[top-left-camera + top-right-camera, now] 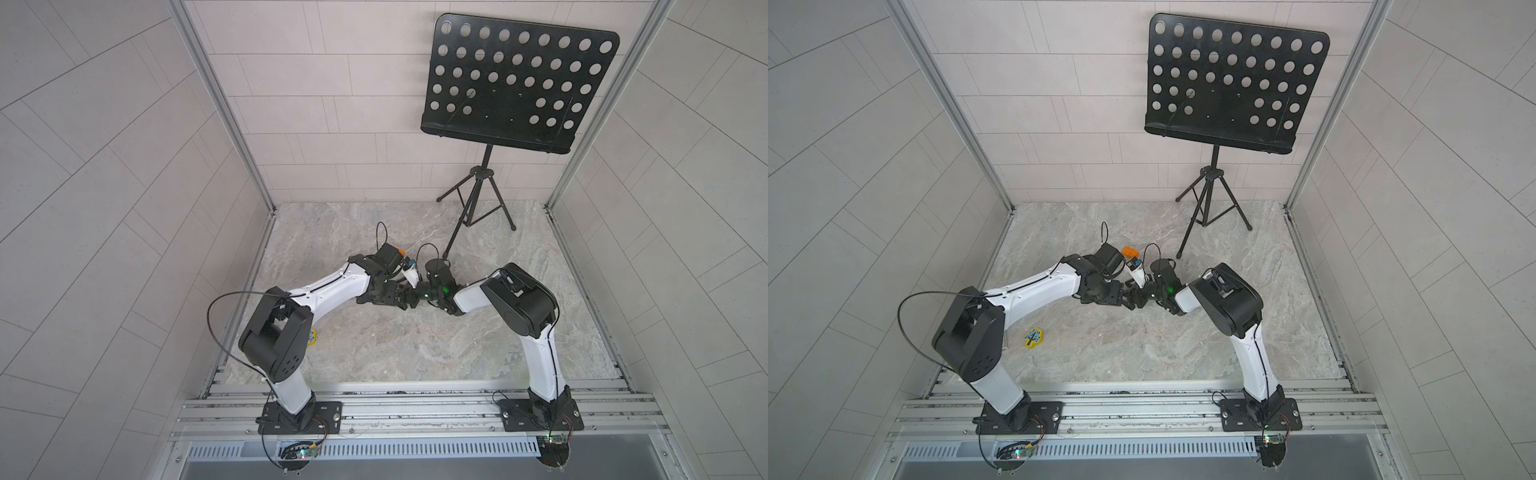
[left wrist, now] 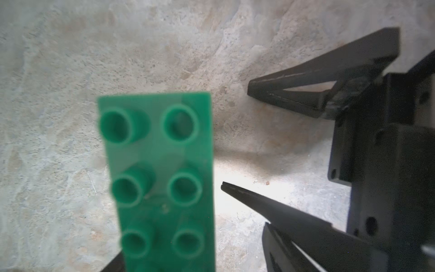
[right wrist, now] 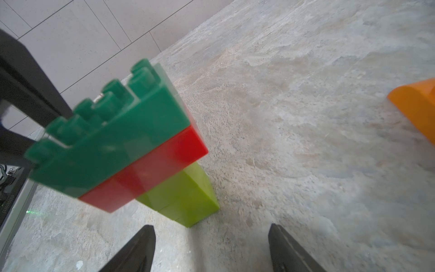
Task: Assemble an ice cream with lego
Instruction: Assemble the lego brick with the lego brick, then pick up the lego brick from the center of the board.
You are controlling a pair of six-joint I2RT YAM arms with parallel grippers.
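The ice cream stands on the marble table (image 3: 306, 164) as a stack: a lime-green stem (image 3: 186, 195), a red brick (image 3: 150, 172) and a dark green brick (image 3: 113, 141) on top, studs up. In the left wrist view the dark green brick (image 2: 160, 179) lies between the jaws of my left gripper (image 2: 191, 240), which is open, with a clear gap beside the brick. My right gripper (image 3: 210, 225) is open and empty, just short of the stem. The orange brick (image 3: 414, 110) lies apart on the table, also visible as orange brick (image 1: 1129, 252). In both top views the arms hide the stack.
A flat yellow piece (image 1: 1033, 336) lies near the left arm's elbow. A black music stand (image 1: 1233, 83) stands at the back right, its tripod legs (image 1: 1200, 216) on the table. Tiled walls close the sides and back. The right gripper's fingers (image 2: 306, 94) reach in beside the stack.
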